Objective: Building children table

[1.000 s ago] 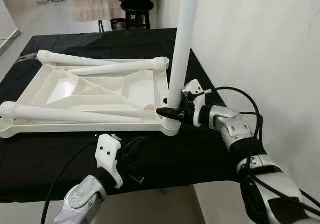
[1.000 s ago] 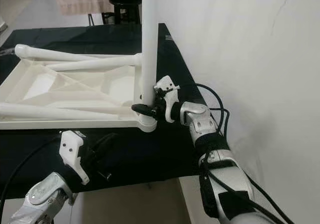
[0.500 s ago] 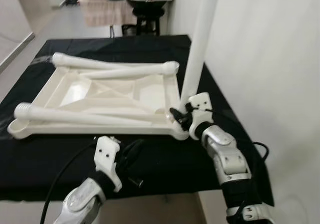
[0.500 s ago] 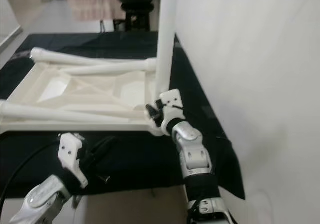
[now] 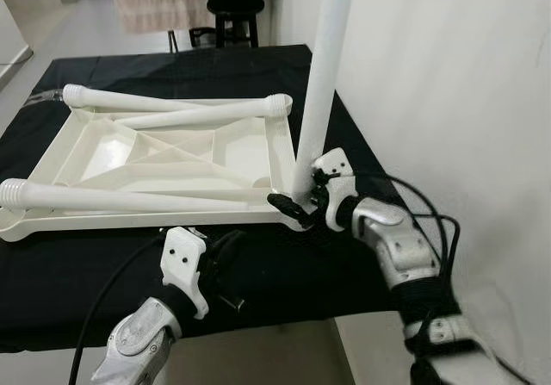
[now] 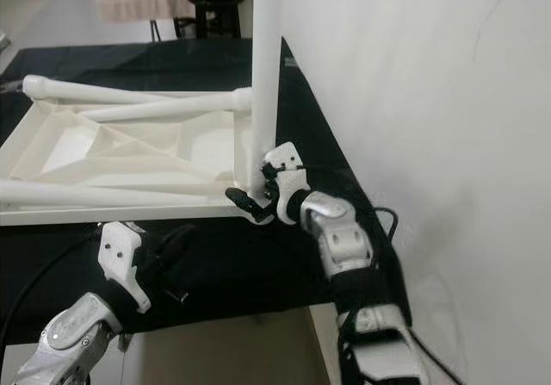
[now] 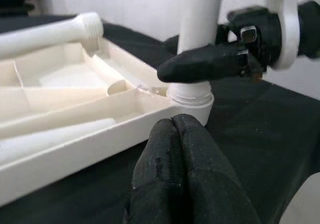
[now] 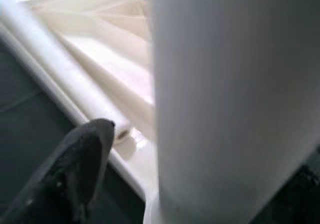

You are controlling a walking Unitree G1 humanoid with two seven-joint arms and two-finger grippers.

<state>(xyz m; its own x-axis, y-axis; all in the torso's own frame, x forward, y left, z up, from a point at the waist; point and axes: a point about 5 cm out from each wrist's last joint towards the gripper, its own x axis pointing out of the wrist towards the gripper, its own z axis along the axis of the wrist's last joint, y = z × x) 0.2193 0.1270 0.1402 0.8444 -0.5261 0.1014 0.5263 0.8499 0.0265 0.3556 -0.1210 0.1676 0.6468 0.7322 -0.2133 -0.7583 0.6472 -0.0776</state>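
Where the upturned white tabletop (image 5: 52, 157) lies on the black cloth (image 5: 284, 264), right gripper (image 5: 297, 202) holds its open fingers around the base of the upright leg (image 5: 320, 83) in its near corner socket; left gripper (image 5: 225, 251) hovers beside the front edge, fingers pressed together, holding nothing

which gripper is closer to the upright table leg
Right. The right gripper is at the base of the upright leg, fingers around it. The left gripper sits apart, in front of the tabletop, over the black cloth.
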